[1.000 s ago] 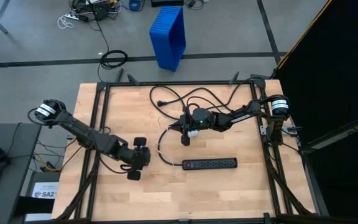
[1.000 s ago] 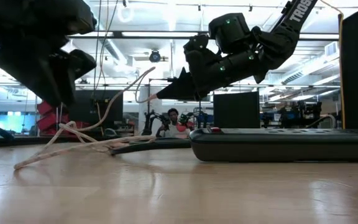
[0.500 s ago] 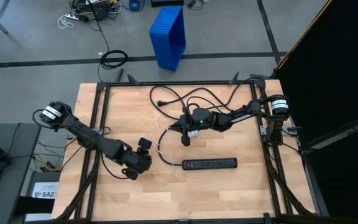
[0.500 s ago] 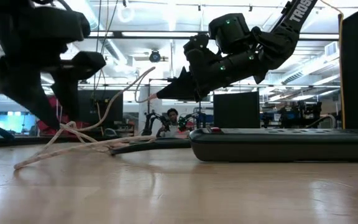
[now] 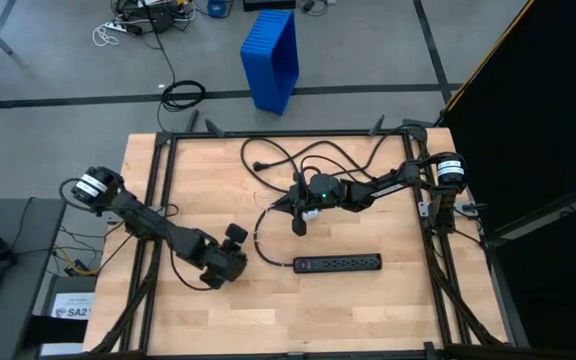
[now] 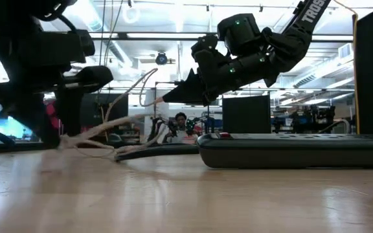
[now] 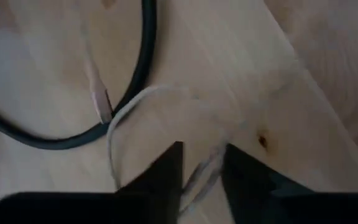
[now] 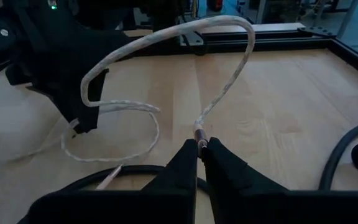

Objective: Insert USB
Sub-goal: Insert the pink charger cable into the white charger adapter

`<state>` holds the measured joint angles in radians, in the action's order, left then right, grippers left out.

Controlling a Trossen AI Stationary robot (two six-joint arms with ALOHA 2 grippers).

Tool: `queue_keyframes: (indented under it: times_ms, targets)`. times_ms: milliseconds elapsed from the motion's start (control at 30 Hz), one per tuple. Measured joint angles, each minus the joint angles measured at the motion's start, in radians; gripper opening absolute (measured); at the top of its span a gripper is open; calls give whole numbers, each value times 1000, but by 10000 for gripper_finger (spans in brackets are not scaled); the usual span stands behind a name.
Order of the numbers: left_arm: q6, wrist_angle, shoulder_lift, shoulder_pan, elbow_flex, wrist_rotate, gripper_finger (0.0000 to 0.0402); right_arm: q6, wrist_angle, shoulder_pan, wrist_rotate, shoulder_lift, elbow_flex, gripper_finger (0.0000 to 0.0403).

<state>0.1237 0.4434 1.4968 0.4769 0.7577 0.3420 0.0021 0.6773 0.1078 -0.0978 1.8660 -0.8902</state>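
The USB cable is thin and pale. It arcs up from my right gripper, which is shut on one end of it above the table's middle. From there it loops down onto the wood. Its other small plug lies beside the black cord. My left gripper points down at the table, left of the loop. It is open by a narrow gap, with cable strands between its fingers. My right gripper pinches the cable's metal-tipped end between its two fingertips. That end is lifted clear of the table and the cable rises from it in a slack arc. My left gripper's fingers stand on either side of the cable on the wood; I cannot tell whether they touch it.
A black power strip lies near the table's near-right part, low and long in the low view. Its thick black cord winds across the far half. A blue bin stands on the floor beyond the far edge.
My left gripper has moved a little toward the table's right and down onto the cable loop, turning as it went. The cable stretch that lay flat on the wood beside it has been drawn in toward its fingers and raised off the table.
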Motion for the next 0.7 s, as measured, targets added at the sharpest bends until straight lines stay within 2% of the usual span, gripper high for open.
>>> queue_keyframes:
  times_ms: [67, 167, 367, 567, 700]
  targets:
    - [-58, 1, -23, -11, 18, 15, 11, -1, -10, 2, -1, 0, 0, 0]
    - [-95, 30, -92, -15, 53, 99, 4, 2, -46, 11, -1, 0, 0, 0]
    - [-74, 38, -302, -12, 135, 417, 2, 6, -78, 9, -3, 0, 0, 0]
    - [26, -143, -523, -12, 148, 665, 1, 5, -90, -6, -31, 0, 0, 0]
    - [166, -282, -621, -17, 148, 850, 1, 4, -90, -18, -37, 0, 0, 0]
